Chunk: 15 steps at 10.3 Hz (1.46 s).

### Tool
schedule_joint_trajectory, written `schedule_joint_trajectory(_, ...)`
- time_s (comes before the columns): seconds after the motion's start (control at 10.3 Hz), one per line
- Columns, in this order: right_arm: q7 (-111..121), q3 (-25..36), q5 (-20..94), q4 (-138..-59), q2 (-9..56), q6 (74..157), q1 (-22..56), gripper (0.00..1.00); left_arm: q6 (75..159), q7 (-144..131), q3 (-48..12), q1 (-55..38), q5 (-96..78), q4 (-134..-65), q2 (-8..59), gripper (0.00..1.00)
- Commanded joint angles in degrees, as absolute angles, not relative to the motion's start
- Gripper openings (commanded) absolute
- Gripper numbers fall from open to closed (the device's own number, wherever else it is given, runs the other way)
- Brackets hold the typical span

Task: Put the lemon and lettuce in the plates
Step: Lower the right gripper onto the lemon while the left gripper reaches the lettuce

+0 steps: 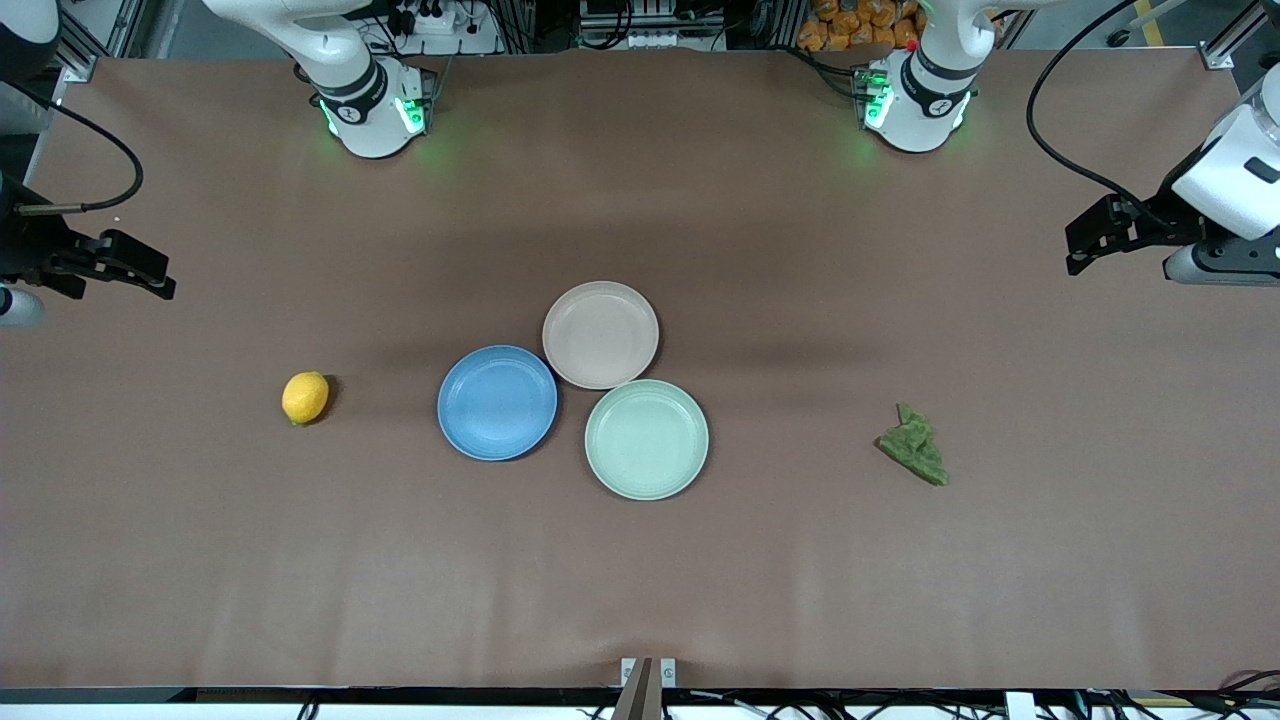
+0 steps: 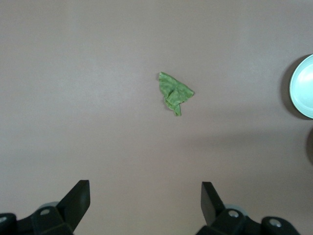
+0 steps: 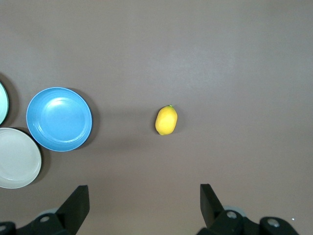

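Note:
The yellow lemon lies on the brown table toward the right arm's end, beside the blue plate. The beige-pink plate touches the blue one and is empty, as is the blue. The green lettuce lies toward the left arm's end. My left gripper is open and empty, high over bare table at its end; its wrist view shows the gripper and the lettuce. My right gripper is open and empty at the other end; its wrist view shows the gripper, the lemon and the blue plate.
A pale mint-green plate sits empty against the beige-pink plate, nearest the front camera; its edge shows in the left wrist view. The beige-pink plate also shows in the right wrist view. Brown table cloth lies around all items.

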<state>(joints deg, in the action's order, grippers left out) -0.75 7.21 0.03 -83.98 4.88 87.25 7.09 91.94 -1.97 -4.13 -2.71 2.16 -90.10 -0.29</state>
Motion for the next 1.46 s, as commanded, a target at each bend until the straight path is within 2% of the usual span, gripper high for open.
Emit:
schedule_joint_trajectory(0.0,-0.6,6.7,-0.4,-84.9,3.8,87.3,6.5,1.00,91.3,-1.0,-4.4,-2.1,1.0,-90.7,-0.9,1.00)
schedule_joint_trajectory(0.39,-1.0,6.8,-0.3,-85.2,4.0,87.2,6.5,1.00,92.2,-1.7,-4.4,-1.9,1.1,-94.8,-0.4,1.00)
schedule_joint_trajectory(0.58,-0.9,6.8,-0.3,-85.3,7.9,88.3,6.5,1.00,96.9,-1.6,-4.4,-2.2,2.5,-98.6,1.1,1.00)
schedule_joint_trajectory(0.78,-1.0,6.8,-0.1,-87.6,12.6,93.3,6.9,1.00,106.8,-1.6,-4.4,-2.2,2.6,-105.6,2.0,1.00)
schedule_joint_trajectory(0.87,-1.2,6.8,-0.1,-90.8,14.0,98.3,6.7,1.00,110.6,-1.6,-4.4,-2.2,2.6,-107.5,3.8,1.00)
schedule_joint_trajectory(1.16,-9.6,6.8,-0.1,-98.4,16.7,108.0,6.3,1.00,117.5,-0.7,-4.5,-2.5,2.6,-108.4,9.7,1.00)
schedule_joint_trajectory(1.36,-14.0,6.7,1.7,-99.4,20.1,112.1,3.9,1.00,121.0,-0.6,-5.7,-1.8,3.0,-108.1,14.0,1.00)
